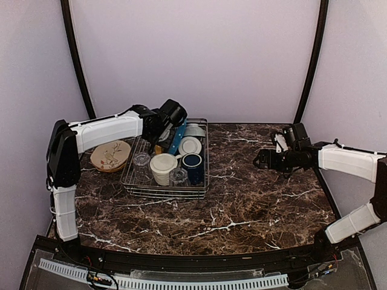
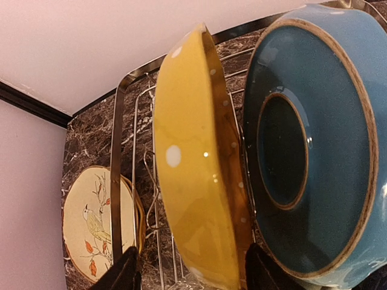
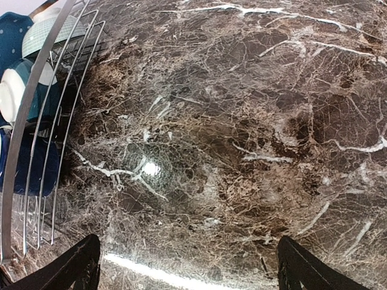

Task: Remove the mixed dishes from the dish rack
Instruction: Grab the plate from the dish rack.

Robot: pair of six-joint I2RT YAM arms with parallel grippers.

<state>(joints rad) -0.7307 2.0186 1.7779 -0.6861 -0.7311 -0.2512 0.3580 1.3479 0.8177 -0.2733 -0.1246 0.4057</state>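
Backdrop: pale lilac walls (image 1: 199, 54) close in a dark brown marble tabletop (image 1: 254, 205) veined with white.

Top view, rack: we see the silver wire dish rack (image 1: 163, 192) at the left of centre, towards the far side of the tabletop.

Top view, dishes: inside it sit a cream mug (image 1: 163, 168), a dark blue mug (image 1: 193, 167), a white bowl (image 1: 190, 145), one clear glass (image 1: 141, 160) and another (image 1: 178, 176).

Top view, floral plate: a cream floral plate (image 1: 110, 155) lies flat on the tabletop, outside the rack and just beside its left wall.

Top view, arms: the left end effector (image 1: 159, 139) is down in the rack's far left corner. The right end effector (image 1: 261, 160) hovers over bare marble, well to the right of the rack.

Left wrist view: a yellow plate (image 2: 193, 181) with white dots stands on edge in the rack, with a blue plate (image 2: 314, 151) close on its right. Two dark fingers (image 2: 124, 275) straddle the yellow rim. We see a gap at the left one, so the jaws are apart and not clamped.

Right wrist view: the jaws are spread wide with nothing between them. Marble lies below, and the rack's edge is at the left.
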